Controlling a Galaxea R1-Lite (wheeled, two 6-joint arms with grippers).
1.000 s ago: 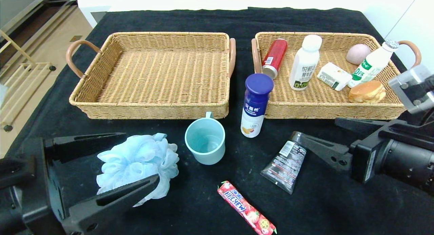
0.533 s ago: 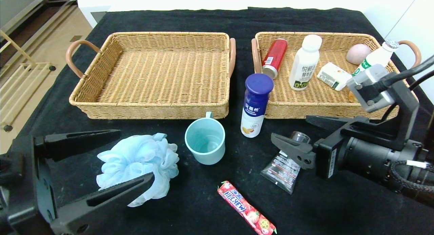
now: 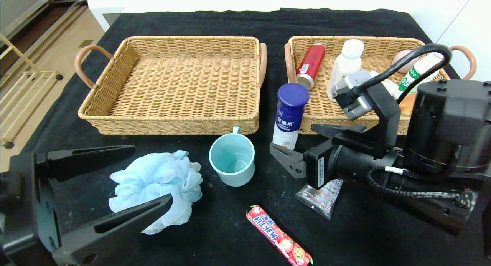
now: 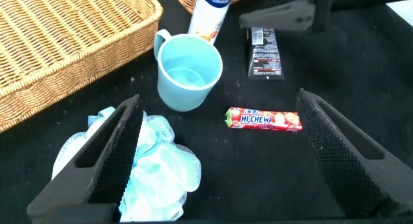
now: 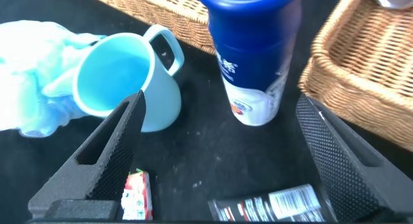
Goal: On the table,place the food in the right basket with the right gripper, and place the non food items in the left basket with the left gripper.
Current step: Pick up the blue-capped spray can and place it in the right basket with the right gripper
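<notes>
Right now my right gripper (image 3: 295, 145) hangs low over the table (image 3: 215, 20), fingers spread wide and empty, lined up on the blue-capped white bottle (image 3: 289, 118). That bottle stands upright on the cloth in the gap by the front corners of the two baskets, just outside the right basket (image 3: 360, 122). My left gripper (image 3: 147, 177) is wide too, holding nothing, its left finger over the pale-blue bath pouf (image 3: 155, 189) near the table's front left.

Left basket (image 3: 172, 124) holds nothing yet. Right basket already has a red can, bottles and other food in it. The teal mug (image 3: 232, 160) sits just beside the bottle. The dark tube (image 3: 322, 197) lies partly under my right arm, and the Hi-Chew stick (image 3: 278, 235) is by the front edge.

Risks, as I judge them: the bottle is tall and narrow, so an off-centre finger could tip it. A finger might also clip the mug handle. Pouf mesh is soft, so a shallow pinch may slip off.
</notes>
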